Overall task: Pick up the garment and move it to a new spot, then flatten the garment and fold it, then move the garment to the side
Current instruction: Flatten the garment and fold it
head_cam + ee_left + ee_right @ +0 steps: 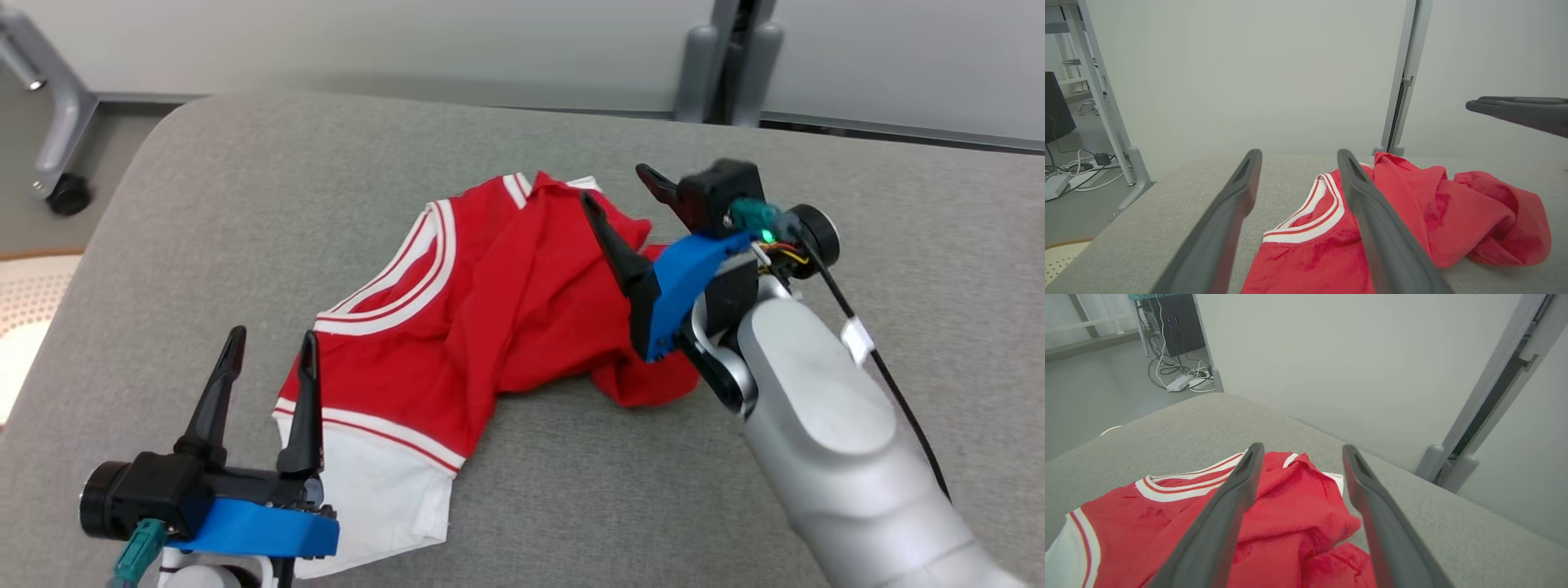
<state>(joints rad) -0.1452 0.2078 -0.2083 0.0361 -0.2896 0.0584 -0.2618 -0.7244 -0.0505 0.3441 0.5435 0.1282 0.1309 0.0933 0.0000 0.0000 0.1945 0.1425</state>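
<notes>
A crumpled red knit garment, trimmed with white ribbed bands that carry thin red stripes, lies near the middle of a grey, coarse-woven, fabric-covered counter with a rounded corner. One end of it is a flat white panel at the near edge. The right part is bunched into soft, deep folds.

The left end effector has two long, dark, tapering fingers rising from a black housing on a blue plastic bracket. Its fingers stand apart and hold nothing. In the head view its inner finger lies over the striped hem, but it does not touch the cloth. In the left wrist view this end effector points over the banded opening of the garment.

The right end effector, on a smooth silver forearm, is likewise spread wide and empty, above the bunched folds. From its own wrist, the right end effector straddles the heaped red cloth.

Behind the counter stands a plain pale partition with a grey metal post.
</notes>
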